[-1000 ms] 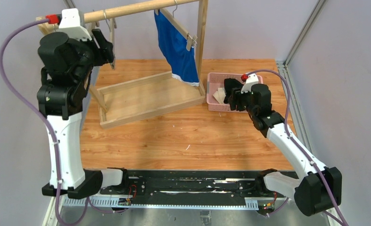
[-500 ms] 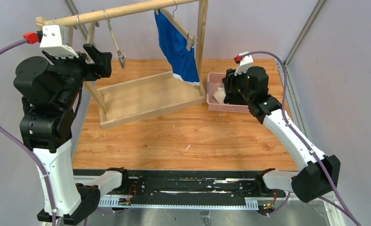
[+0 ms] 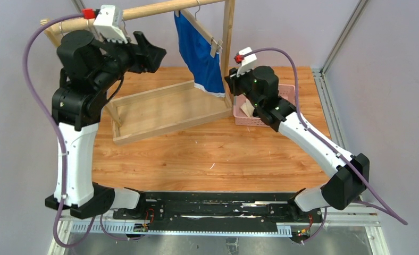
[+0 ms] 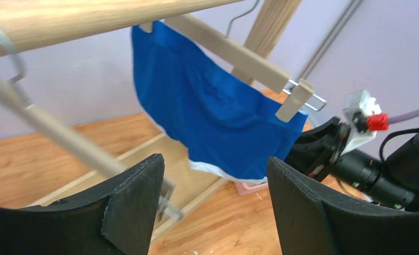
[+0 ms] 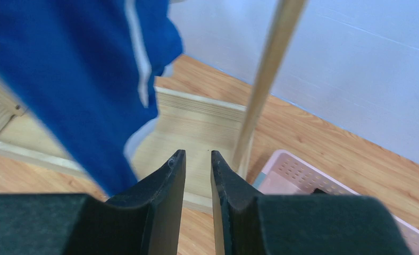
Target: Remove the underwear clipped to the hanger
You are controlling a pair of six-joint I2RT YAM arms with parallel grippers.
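Observation:
Bright blue underwear (image 3: 199, 50) with white trim hangs clipped to a wooden hanger (image 3: 202, 27) on the rack's rail. In the left wrist view the underwear (image 4: 218, 119) hangs from the hanger (image 4: 228, 48), with a clip (image 4: 295, 100) at its right corner. My left gripper (image 3: 153, 53) is open and empty, up by the rail left of the underwear (image 4: 215, 204). My right gripper (image 3: 230, 79) is empty, its jaws almost together with a thin gap (image 5: 198, 159), just right of the blue cloth (image 5: 74, 79). Grey and black briefs are not clearly in view.
The wooden rack has a rail (image 3: 159, 8), an upright post (image 3: 228, 48) and a floor frame (image 3: 165, 111). A pink basket (image 3: 290, 90) with pale cloth (image 3: 247, 109) stands right of the post, also in the right wrist view (image 5: 303, 172). A bare blurred hanger (image 4: 64, 138) hangs at left.
My left arm swung right along the rail toward the blue underwear. My right arm rose from over the pink basket and moved left to the underwear's lower right edge.

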